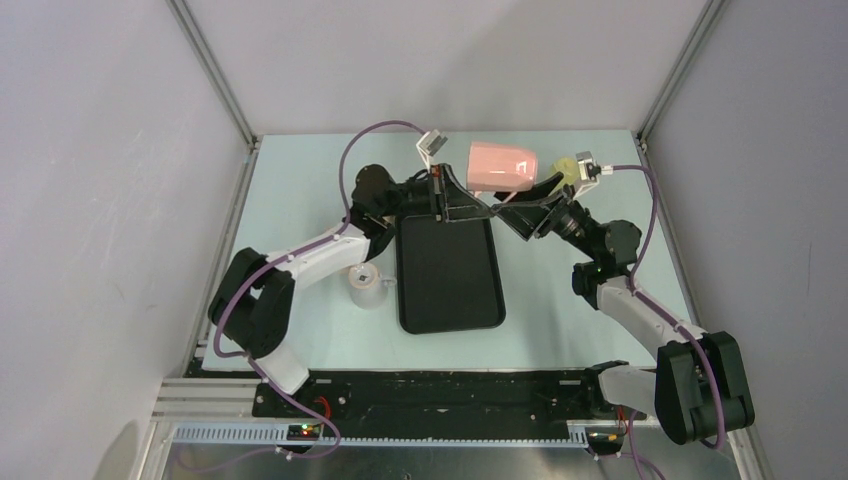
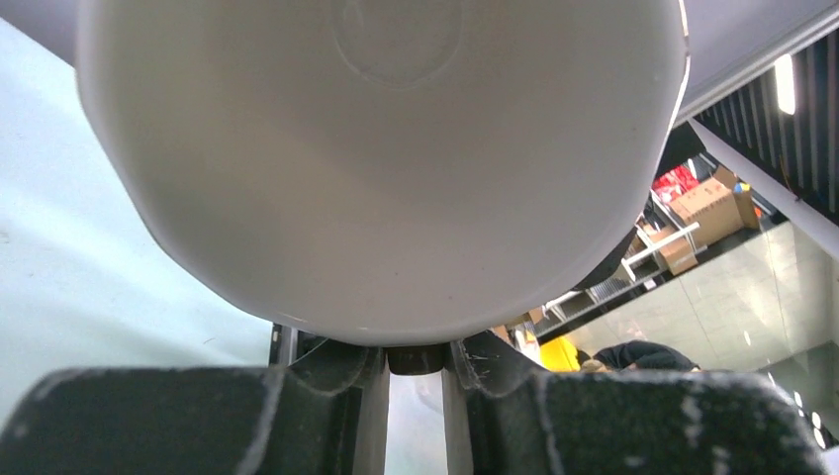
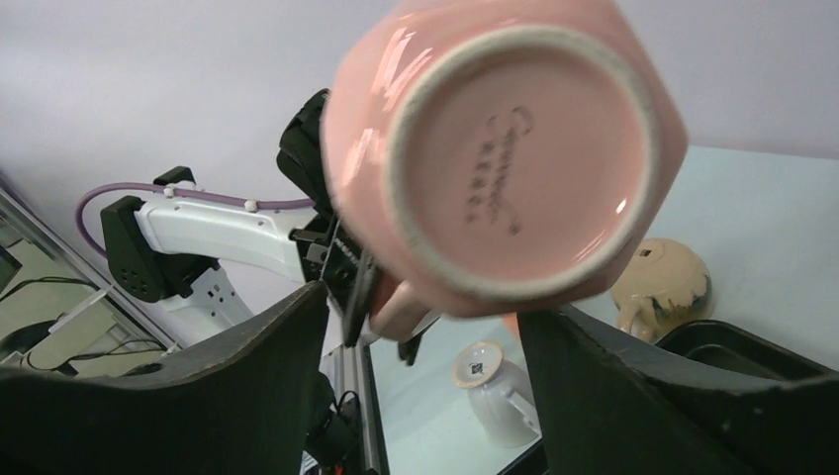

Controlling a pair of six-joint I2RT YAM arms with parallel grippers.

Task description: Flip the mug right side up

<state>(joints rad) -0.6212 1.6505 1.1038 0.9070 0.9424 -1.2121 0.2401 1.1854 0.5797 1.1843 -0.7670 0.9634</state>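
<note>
Pink mug held on its side in the air, above the far end of the counter.

The pink mug (image 1: pixel 503 165) hangs at 12 o'clock from the black tray (image 1: pixel 448 300), its mouth toward 9 o'clock and its base toward 3 o'clock. The left jaws are clenched on its handle, and the mug's white inside fills the left wrist view. The right jaws stand released, spread either side of the mug's base (image 3: pixel 505 148) without pressing on it. A yellow cup (image 1: pixel 567 165) sits on the counter (image 1: pixel 300 190) at 3 o'clock from the mug, close behind the right wrist. A white mug (image 1: pixel 367 287) stands upside down just beside the tray at 9 o'clock, under the left arm (image 1: pixel 300 260).
</note>
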